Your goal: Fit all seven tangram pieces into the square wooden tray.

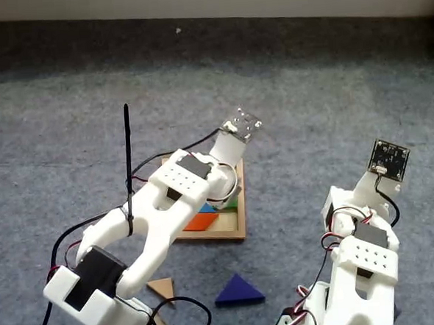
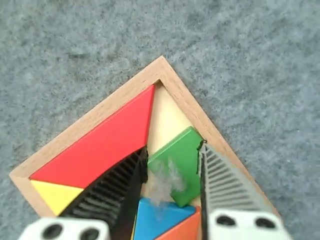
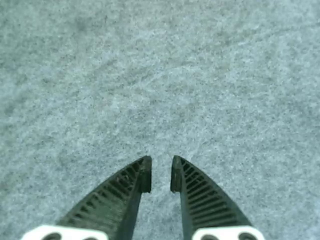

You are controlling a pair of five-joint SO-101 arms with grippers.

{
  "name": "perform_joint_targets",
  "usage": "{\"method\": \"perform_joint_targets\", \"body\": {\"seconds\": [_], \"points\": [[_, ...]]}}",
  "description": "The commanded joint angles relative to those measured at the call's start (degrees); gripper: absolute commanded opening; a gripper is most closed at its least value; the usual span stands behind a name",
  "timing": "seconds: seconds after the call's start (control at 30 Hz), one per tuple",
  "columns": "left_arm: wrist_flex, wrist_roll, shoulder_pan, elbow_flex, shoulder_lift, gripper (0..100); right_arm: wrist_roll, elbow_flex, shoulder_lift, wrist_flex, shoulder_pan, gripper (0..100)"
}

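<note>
Left tool (image 2: 173,148) is letting go of the green square wooden piece (image 2: 175,167), skewed over the bare gap by the right rim of the square wooden tray (image 2: 100,114) mid-surface; probably letting it drop flat. Tray holds a large red triangle (image 2: 100,145), small yellow triangle (image 2: 55,192), light blue triangle (image 2: 160,220) and an orange piece (image 2: 182,230). A dark blue triangle (image 1: 238,290) and a tan wooden triangle (image 1: 162,287) sit on the grey carpeted surface (image 1: 308,90) nearer; right tool (image 3: 161,175) is barely spread and holds nothing.

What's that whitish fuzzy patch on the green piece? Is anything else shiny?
Left wrist view: a pale hazy smear lies over the green piece, glare or a lens smudge, I cannot tell which. High view: the left arm's end plate glints brightly.
</note>
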Motion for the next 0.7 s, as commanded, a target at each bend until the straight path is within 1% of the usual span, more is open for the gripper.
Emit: {"method": "perform_joint_targets", "body": {"seconds": [0.0, 0.1, 0.4, 0.53, 0.67], "points": [[-1.0, 1.3, -0.3, -2.0, -1.7, 20, 0.8, -0.1, -1.2, -1.6, -0.5, 8.0], [-0.8, 1.3, -0.4, -1.7, -1.7, 20, 0.8, -0.1, -1.2, -1.6, -0.5, 8.0], [-0.4, 1.2, -6.1, -1.6, -0.7, 20, 0.8, -0.1, -1.2, -1.6, -0.5, 8.0], [2.9, 1.2, -6.6, -3.4, 2.7, 20, 0.8, -0.1, -1.2, -1.6, -0.5, 8.0], [6.6, 1.2, -6.6, -5.1, 3.0, 20, 0.8, -0.1, -1.2, -1.6, -0.5, 8.0]]}}
